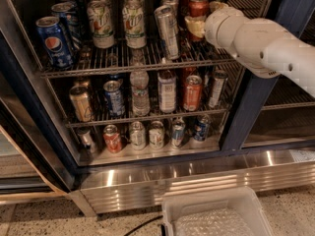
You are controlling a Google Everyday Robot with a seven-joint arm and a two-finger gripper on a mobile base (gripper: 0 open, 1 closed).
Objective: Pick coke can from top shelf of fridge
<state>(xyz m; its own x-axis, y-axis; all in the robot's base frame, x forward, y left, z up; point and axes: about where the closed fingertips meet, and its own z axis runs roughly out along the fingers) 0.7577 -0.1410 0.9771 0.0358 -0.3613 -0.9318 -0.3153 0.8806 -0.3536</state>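
The coke can (198,6) is red with a silver top and stands at the right of the top shelf (123,59), a wire rack in the fridge (244,107). More red cans stand behind it. My gripper (196,27) reaches in from the right on the white arm (256,38) and sits at the lower front of the coke can, hiding its lower half. I cannot tell whether it touches the can.
On the top shelf are Pepsi cans (53,41) at left, two green-and-white cans (101,23), and a tilted slim silver can (167,31) just left of the gripper. Lower shelves hold cans and a bottle (140,90). A white bin (216,215) sits below the steel base (197,173).
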